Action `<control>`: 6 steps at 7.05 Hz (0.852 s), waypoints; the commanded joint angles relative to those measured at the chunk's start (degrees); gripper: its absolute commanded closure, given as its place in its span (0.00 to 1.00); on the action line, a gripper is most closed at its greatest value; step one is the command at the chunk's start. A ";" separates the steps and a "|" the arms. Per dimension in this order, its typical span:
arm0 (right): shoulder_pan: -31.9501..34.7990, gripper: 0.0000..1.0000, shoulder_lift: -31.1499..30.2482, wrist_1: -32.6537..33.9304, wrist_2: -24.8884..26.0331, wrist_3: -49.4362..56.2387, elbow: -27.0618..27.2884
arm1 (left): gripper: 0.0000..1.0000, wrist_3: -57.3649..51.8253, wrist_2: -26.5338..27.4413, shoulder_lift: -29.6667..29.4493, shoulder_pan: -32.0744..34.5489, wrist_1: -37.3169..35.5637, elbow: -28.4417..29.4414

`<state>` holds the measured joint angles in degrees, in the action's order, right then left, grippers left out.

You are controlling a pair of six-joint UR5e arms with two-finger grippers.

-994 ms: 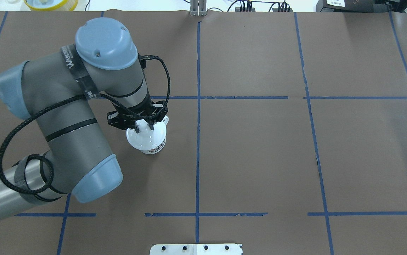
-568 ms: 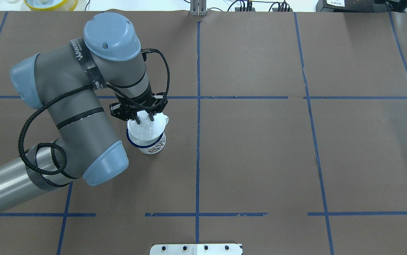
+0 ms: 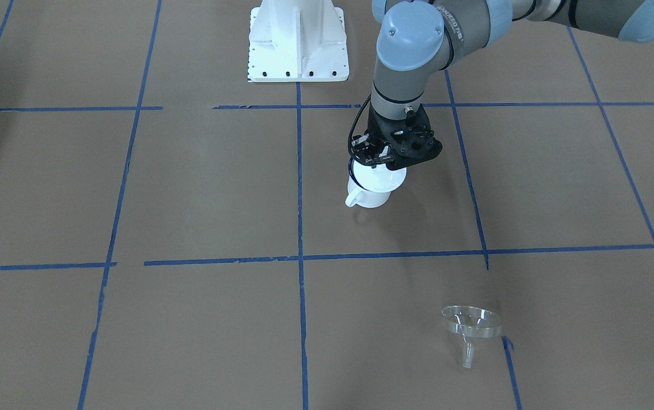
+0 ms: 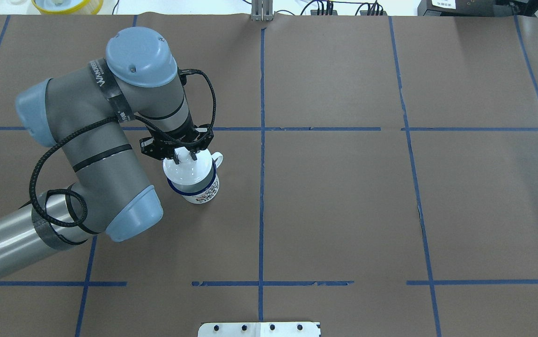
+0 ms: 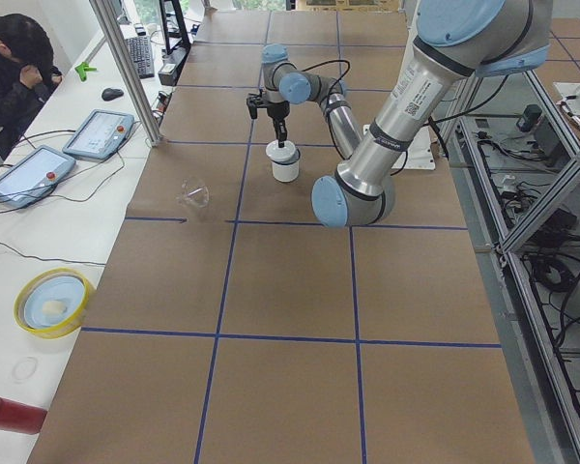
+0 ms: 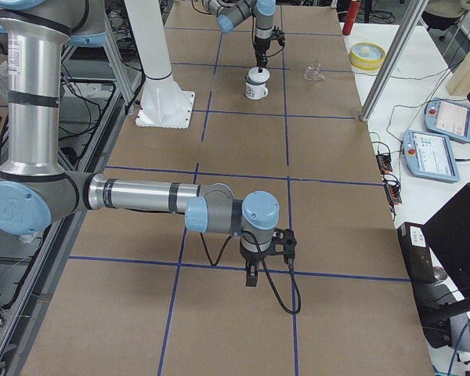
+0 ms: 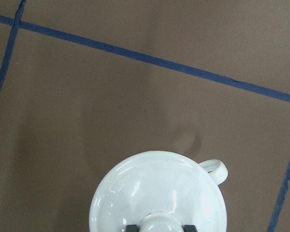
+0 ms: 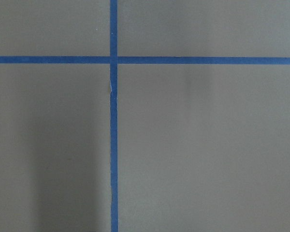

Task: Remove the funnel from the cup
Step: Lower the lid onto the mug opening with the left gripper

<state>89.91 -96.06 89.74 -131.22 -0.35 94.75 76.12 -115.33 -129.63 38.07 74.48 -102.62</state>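
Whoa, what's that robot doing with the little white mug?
The left gripper is pinching the knob of a white lid over the cup, a bit off-centre so some blue rim shows. The funnel is not in the cup: it lies on the table by itself, well away. The right gripper hangs low over the table, far from all this.

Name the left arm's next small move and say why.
Probably lower the white lid onto the cup and let it go. The left gripper is shut on its knob, and the lid hangs over the cup's mouth, hiding the inside. A clear funnel lies on the table, well apart from the cup.
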 commanded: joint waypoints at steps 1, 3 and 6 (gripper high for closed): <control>0.00 0.00 0.00 0.00 0.00 0.00 0.00 | 1.00 0.08 -0.24 0.34 -0.01 0.14 -1.70; 0.00 0.00 0.00 0.00 0.00 0.00 0.00 | 1.00 0.17 -0.33 0.34 -0.36 0.23 -1.18; 0.00 0.00 0.00 0.00 0.00 0.00 0.00 | 1.00 0.08 -0.24 0.96 -0.54 0.23 -1.35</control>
<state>89.91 -96.06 89.74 -131.22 -0.35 94.75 76.21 -115.58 -128.74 37.62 74.70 -103.88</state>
